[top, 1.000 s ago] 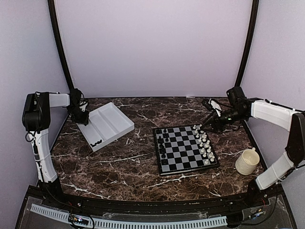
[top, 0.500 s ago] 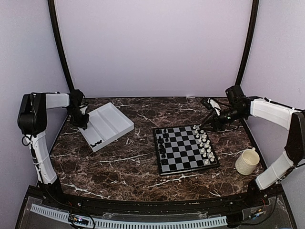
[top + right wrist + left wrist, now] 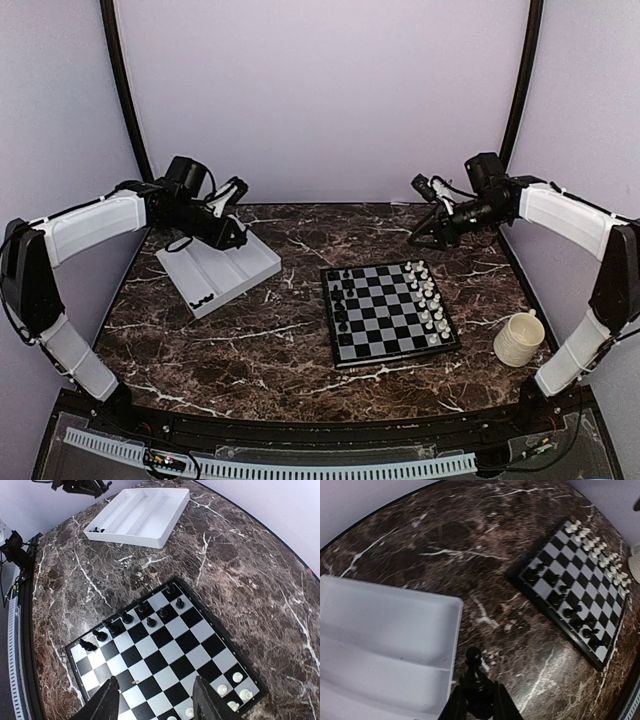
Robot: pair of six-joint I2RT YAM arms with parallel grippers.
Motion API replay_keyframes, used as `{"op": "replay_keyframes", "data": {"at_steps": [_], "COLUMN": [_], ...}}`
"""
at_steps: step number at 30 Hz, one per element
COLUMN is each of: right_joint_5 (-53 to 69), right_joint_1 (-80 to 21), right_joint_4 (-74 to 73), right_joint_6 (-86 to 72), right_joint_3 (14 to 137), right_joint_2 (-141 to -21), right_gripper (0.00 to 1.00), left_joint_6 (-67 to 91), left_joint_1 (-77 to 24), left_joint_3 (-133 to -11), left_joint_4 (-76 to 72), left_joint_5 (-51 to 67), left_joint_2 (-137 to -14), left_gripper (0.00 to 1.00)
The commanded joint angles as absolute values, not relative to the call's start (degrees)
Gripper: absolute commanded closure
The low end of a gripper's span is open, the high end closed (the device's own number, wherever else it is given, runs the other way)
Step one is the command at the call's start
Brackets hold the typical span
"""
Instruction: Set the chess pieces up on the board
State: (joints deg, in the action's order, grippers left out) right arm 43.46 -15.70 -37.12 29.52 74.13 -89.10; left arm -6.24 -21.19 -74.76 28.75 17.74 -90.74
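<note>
My left gripper (image 3: 232,228) hangs over the far right edge of the white tray (image 3: 225,262), shut on a black pawn (image 3: 473,679) that stands upright between its fingers (image 3: 457,706). The board (image 3: 388,312) lies right of centre. Several black chess pieces (image 3: 343,298) stand along its left two columns, and white pieces (image 3: 429,300) fill its right side. A few black pieces (image 3: 202,298) lie in the tray's near corner. My right gripper (image 3: 424,232) hovers open and empty behind the board's far right corner. In the right wrist view the right gripper (image 3: 157,702) looks down on the board (image 3: 167,652).
A cream mug (image 3: 518,338) stands right of the board near the right arm's base. The tray (image 3: 380,645) has three long compartments. Dark marble tabletop (image 3: 250,350) spreads between tray and board. Black frame posts rise at both back corners.
The left arm swung up from the tray's left side and rightward over its far edge, pawn in its jaws. The right gripper lifted back off the board's far right corner.
</note>
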Motion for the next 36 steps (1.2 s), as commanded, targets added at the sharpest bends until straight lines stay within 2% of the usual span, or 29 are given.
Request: {"op": "replay_keyframes", "data": {"at_steps": [1, 7, 12, 24, 28, 36], "right_joint_5": [48.17, 56.14, 60.00, 60.03, 59.59, 59.58], "right_joint_1": [-19.25, -23.28, -26.78, -32.09, -32.72, -32.84], "right_joint_4": [-39.81, -38.97, -39.81, -41.15, -42.08, -42.04], "right_joint_6": [25.49, 16.53, 11.38, 11.40, 12.27, 12.60], "right_joint_3": [81.10, 89.59, 95.77, 96.85, 97.04, 96.47], "right_joint_2": [-93.18, -99.84, -105.87, -109.45, -109.86, -109.54], "right_gripper": [0.50, 0.51, 0.51, 0.50, 0.55, 0.78], "left_joint_6": [-10.24, -13.27, -13.75, -12.19, -12.01, -12.26], "left_joint_1": [-29.21, -37.82, -41.31, -42.99, -42.99, -42.98], "left_joint_3": [-74.31, -79.53, -82.38, -83.38, -83.13, -83.10], "left_joint_4": [20.03, 16.22, 13.10, 9.67, 9.33, 9.74], "left_joint_5": [29.56, 33.69, 35.42, 37.96, 37.92, 37.15], "left_joint_2": [-90.26, -95.64, -100.08, -102.81, -102.88, -102.88], "left_gripper": [0.95, 0.94, 0.94, 0.94, 0.94, 0.94]}}
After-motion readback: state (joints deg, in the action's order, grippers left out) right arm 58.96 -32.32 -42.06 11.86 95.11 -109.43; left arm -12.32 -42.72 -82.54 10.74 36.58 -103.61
